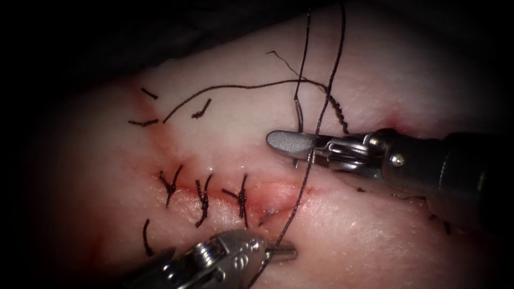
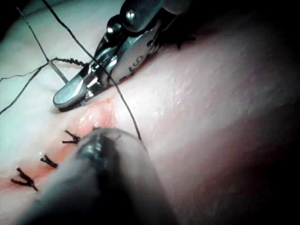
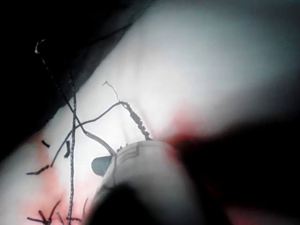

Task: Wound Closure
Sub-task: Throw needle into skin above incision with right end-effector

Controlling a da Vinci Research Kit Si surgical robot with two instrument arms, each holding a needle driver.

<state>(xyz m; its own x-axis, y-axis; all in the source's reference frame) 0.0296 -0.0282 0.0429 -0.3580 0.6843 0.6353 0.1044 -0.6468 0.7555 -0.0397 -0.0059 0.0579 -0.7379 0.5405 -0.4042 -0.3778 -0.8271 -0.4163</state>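
The right tool (image 1: 279, 142) reaches in from the right, its jaws shut on the curved needle (image 1: 299, 116) near mid-curve. The needle stands free of the tissue (image 1: 385, 69), just above the right end of the cut (image 1: 281, 194). Dark thread (image 1: 320, 115) runs from the top, across the right tool's jaws and the cut, down to the left tool (image 1: 289, 250). That tool lies below the cut with its jaws shut on nothing. Seen from the left wrist, the right tool (image 2: 64, 97) holds the needle (image 2: 58, 74), and the thread (image 2: 123, 104) leads to the left tool's right side.
Three dark stitches (image 1: 203, 200) cross the cut left of the open, reddened right end. Short cut ends of thread (image 1: 201, 111) lie on the tissue at upper left. A loose strand (image 1: 241, 87) curves across the tissue above the right tool.
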